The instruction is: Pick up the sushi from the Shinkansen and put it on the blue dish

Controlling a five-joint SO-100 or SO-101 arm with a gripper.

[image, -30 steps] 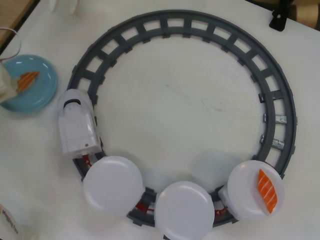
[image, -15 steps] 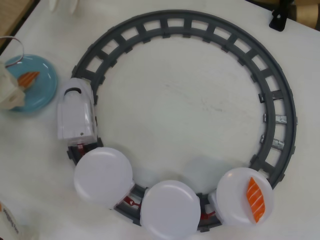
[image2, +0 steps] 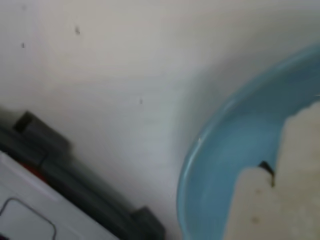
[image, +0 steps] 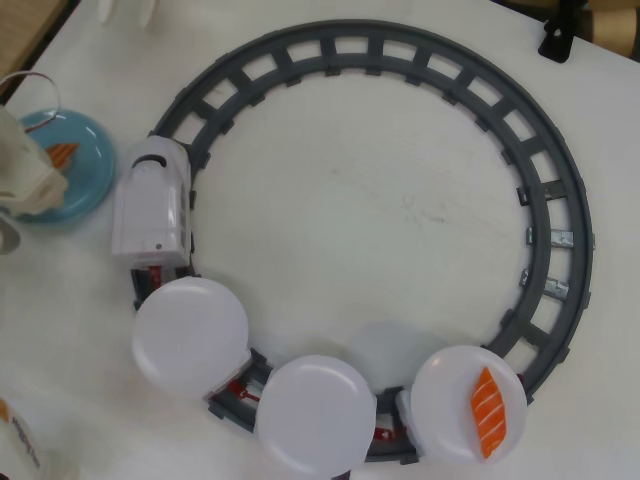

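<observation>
The blue dish (image: 88,175) sits at the far left of the overhead view. My cream gripper (image: 48,172) hangs over its left half, and its jaws are too hidden to read. An orange white-striped salmon piece (image: 63,153) lies at the gripper's tip over the dish. The wrist view shows the dish rim (image2: 210,150) close up with a cream finger (image2: 280,200) over it. The white Shinkansen (image: 152,205) stands on the track just right of the dish. Its three white plates (image: 190,335) trail behind; the last carries a salmon piece (image: 487,412). No plain pale sushi shows.
The grey circular track (image: 400,50) fills the middle of the white table. A black clamp (image: 558,38) sits at the top right edge. Part of the track and the train's side (image2: 30,220) show at the wrist view's lower left.
</observation>
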